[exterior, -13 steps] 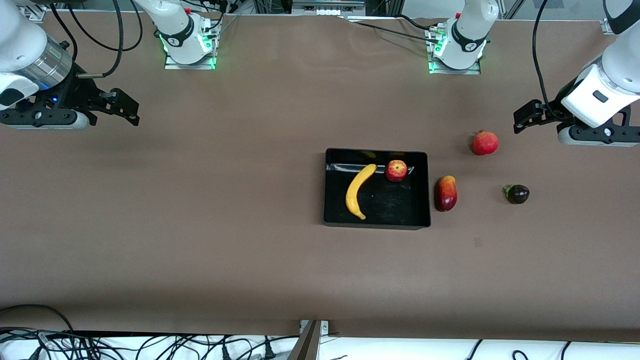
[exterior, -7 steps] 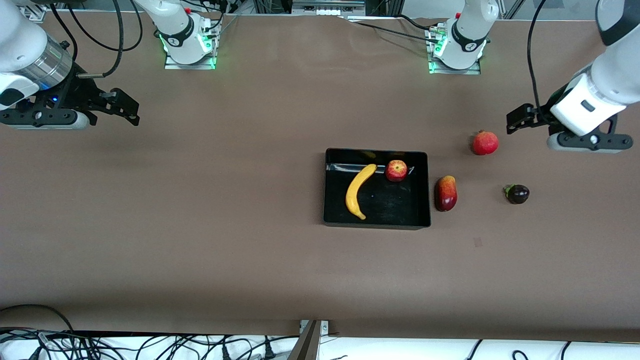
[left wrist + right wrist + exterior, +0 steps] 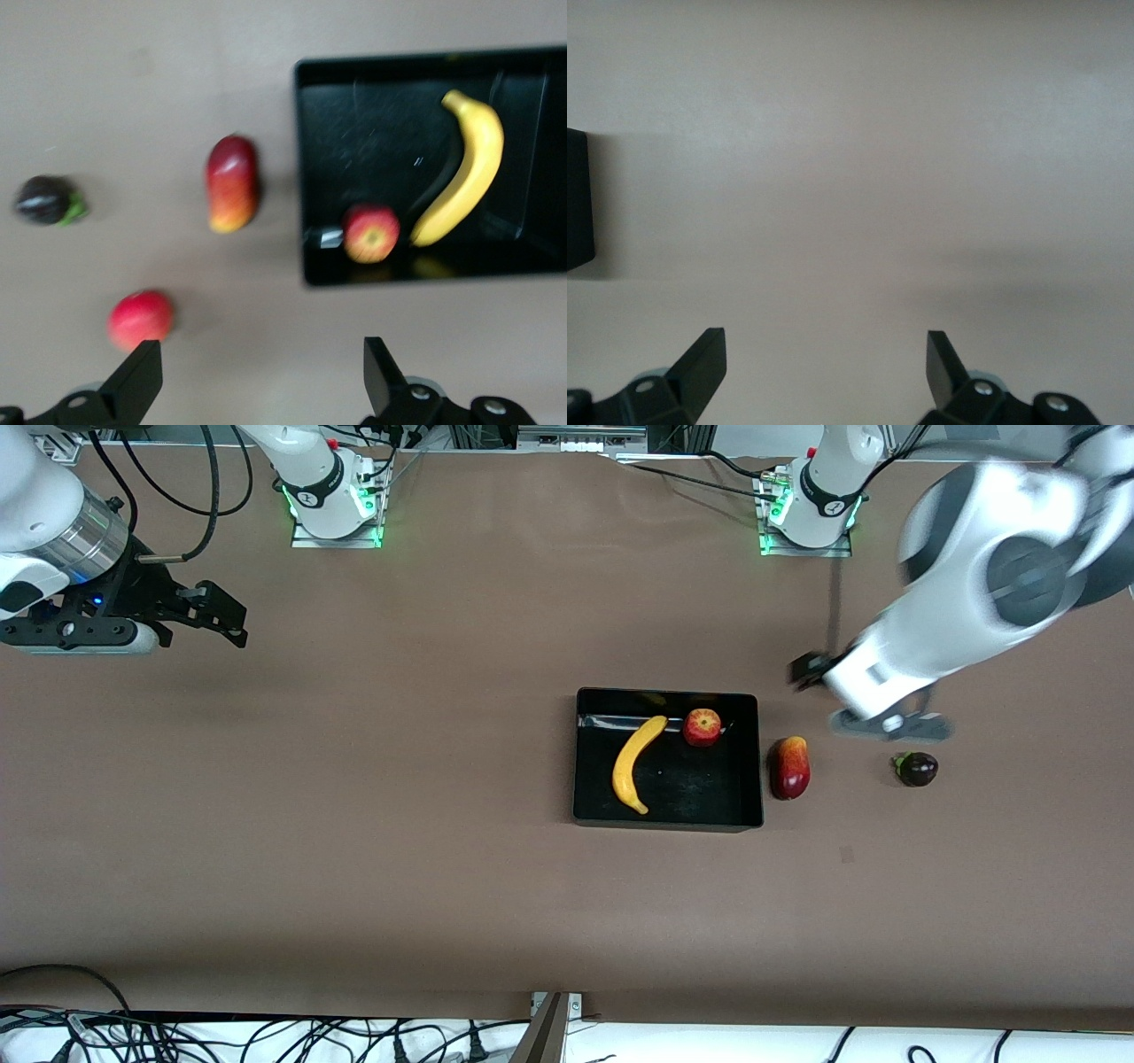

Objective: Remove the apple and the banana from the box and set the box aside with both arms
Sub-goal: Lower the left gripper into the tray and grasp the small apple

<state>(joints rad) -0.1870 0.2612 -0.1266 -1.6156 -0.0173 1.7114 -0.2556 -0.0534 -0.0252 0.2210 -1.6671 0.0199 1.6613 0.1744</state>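
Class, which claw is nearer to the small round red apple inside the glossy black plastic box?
Left. The left claw hangs over the table beside the box holding the apple; the right claw waits at the right arm's end.

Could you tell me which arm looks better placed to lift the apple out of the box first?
Probably the left. The left gripper is open over the table beside the box, close to the apple. The right gripper, also open, waits at the right arm's end of the table.
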